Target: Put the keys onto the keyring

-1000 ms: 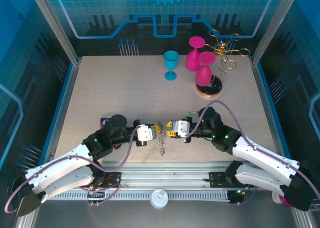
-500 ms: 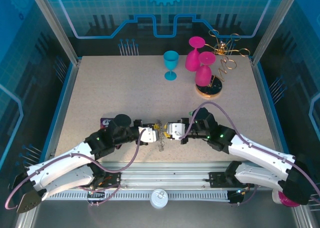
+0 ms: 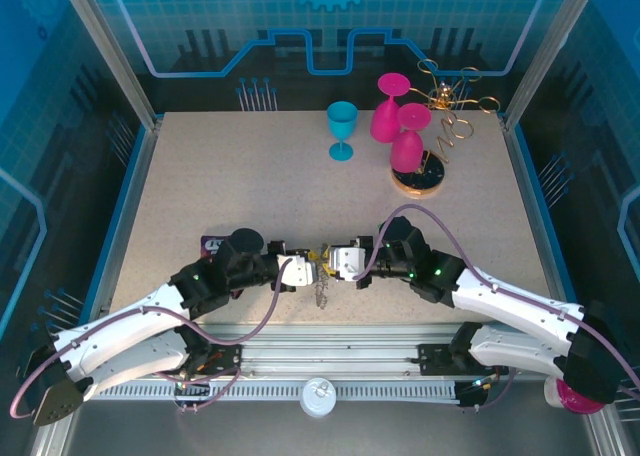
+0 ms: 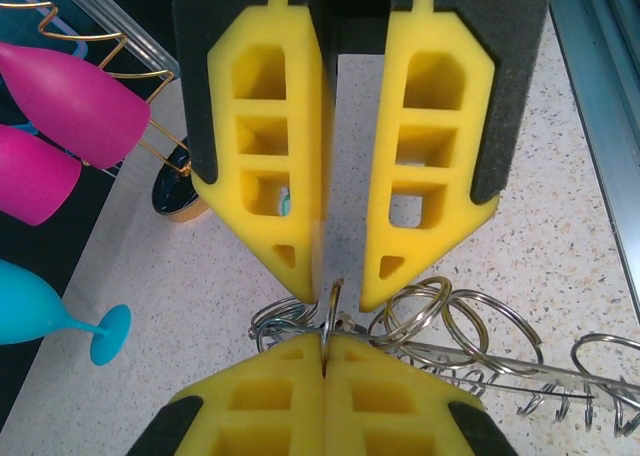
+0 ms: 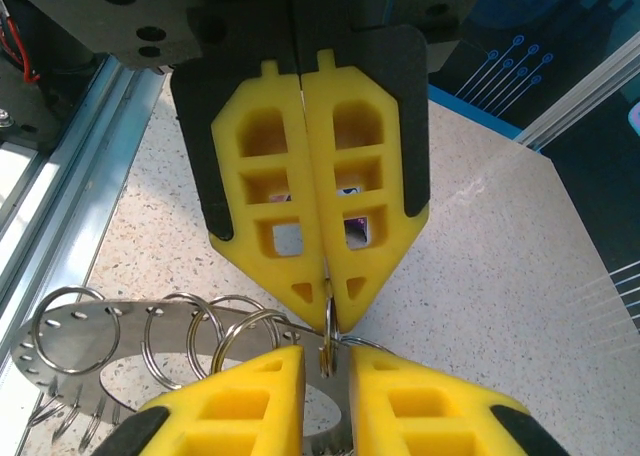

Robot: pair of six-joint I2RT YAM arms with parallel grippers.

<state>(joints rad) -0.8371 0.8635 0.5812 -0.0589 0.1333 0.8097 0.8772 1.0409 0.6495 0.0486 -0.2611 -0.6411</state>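
Left gripper (image 4: 325, 344) is pinching, fully closed, one wire loop (image 4: 333, 301) of the keyring (image 5: 80, 341) at the near middle of the desk (image 3: 250, 176); right gripper (image 4: 340, 276) is straddling that same loop, its jaws slightly apart.

White arms (image 3: 130, 328), yellow foam fingers (image 5: 402, 176)
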